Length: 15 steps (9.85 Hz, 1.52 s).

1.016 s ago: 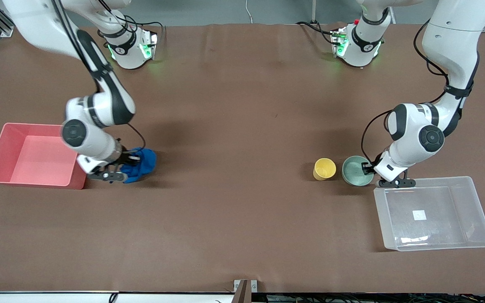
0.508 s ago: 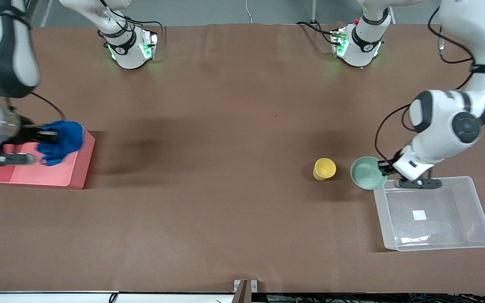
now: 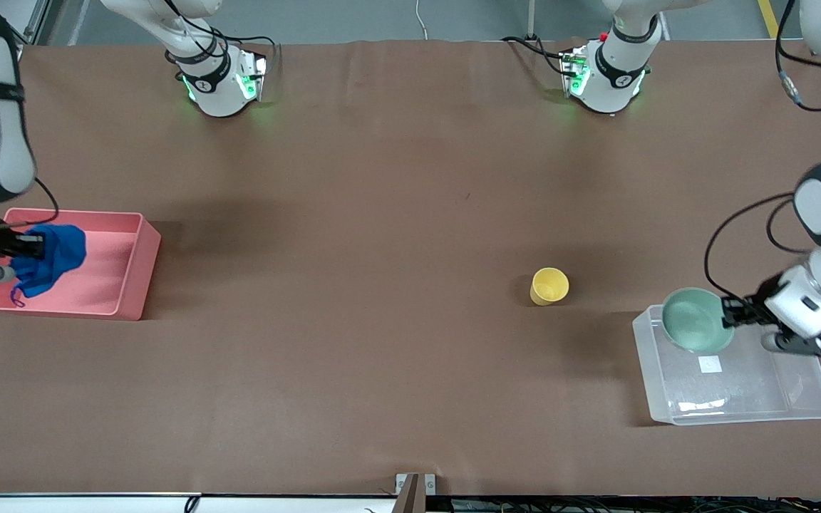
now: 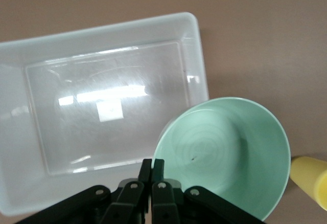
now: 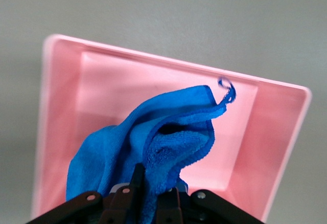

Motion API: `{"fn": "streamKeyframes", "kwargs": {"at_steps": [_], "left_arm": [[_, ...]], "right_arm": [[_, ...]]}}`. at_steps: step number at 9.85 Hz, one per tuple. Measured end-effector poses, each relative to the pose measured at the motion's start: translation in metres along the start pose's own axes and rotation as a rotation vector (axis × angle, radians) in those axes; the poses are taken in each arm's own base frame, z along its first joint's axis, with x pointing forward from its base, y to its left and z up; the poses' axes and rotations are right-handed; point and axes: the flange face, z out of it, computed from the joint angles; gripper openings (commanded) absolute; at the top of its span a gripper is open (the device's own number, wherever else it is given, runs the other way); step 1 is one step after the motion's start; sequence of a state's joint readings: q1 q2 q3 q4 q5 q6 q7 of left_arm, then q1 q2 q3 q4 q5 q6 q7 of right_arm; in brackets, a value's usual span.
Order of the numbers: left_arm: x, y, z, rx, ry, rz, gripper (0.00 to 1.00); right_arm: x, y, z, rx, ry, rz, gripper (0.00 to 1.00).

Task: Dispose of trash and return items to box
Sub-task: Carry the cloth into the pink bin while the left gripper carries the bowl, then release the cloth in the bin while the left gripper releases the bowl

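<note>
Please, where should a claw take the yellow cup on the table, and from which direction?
The yellow cup stands upright, mouth open upward, apart from the clear box. Probably come from above and pinch its rim wall, one finger inside, one outside.

Count on the worktop (image 3: pixel 410 356): 1 blue cloth (image 3: pixel 50 258), 1 yellow cup (image 3: pixel 549 286), 1 mint-green bowl (image 3: pixel 692 329), 1 clear tub (image 3: pixel 738 385) with 1 white label (image 3: pixel 710 364), 1 pink bin (image 3: pixel 118 285). That makes 2 containers, 2 pieces of tableware and 1 piece of trash. 2 arms, 2 grippers: left gripper (image 3: pixel 731 313), right gripper (image 3: pixel 22 247).
</note>
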<state>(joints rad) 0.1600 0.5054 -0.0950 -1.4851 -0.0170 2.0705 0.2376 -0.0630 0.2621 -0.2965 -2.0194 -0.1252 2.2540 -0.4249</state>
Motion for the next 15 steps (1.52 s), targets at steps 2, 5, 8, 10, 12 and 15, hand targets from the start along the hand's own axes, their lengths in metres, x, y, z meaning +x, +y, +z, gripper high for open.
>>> {"fn": "streamKeyframes", "kwargs": {"at_steps": [2, 5, 8, 10, 12, 15], "left_arm": [[0.017, -0.037, 0.047, -0.005, -0.014, 0.025, 0.01], [0.020, -0.063, 0.101, 0.004, -0.028, 0.008, 0.02], [0.019, -0.065, 0.149, 0.005, -0.018, -0.010, 0.11], [0.019, -0.065, 0.158, 0.006, -0.015, -0.013, 0.55], [0.027, -0.063, 0.142, 0.020, 0.012, -0.004, 0.72], [0.034, -0.054, 0.075, 0.040, 0.030, 0.016, 0.83]], "right_arm": [[-0.011, -0.014, 0.078, -0.024, 0.036, -0.013, 1.00], [-0.013, -0.022, 0.094, -0.017, 0.016, -0.024, 1.00], [-0.006, -0.015, -0.011, 0.051, 0.000, 0.049, 1.00], [-0.002, -0.024, -0.129, 0.119, 0.004, 0.125, 1.00], [-0.001, -0.045, -0.224, 0.162, 0.025, 0.223, 1.00], [-0.023, -0.072, -0.290, 0.189, 0.032, 0.338, 1.00]]}}
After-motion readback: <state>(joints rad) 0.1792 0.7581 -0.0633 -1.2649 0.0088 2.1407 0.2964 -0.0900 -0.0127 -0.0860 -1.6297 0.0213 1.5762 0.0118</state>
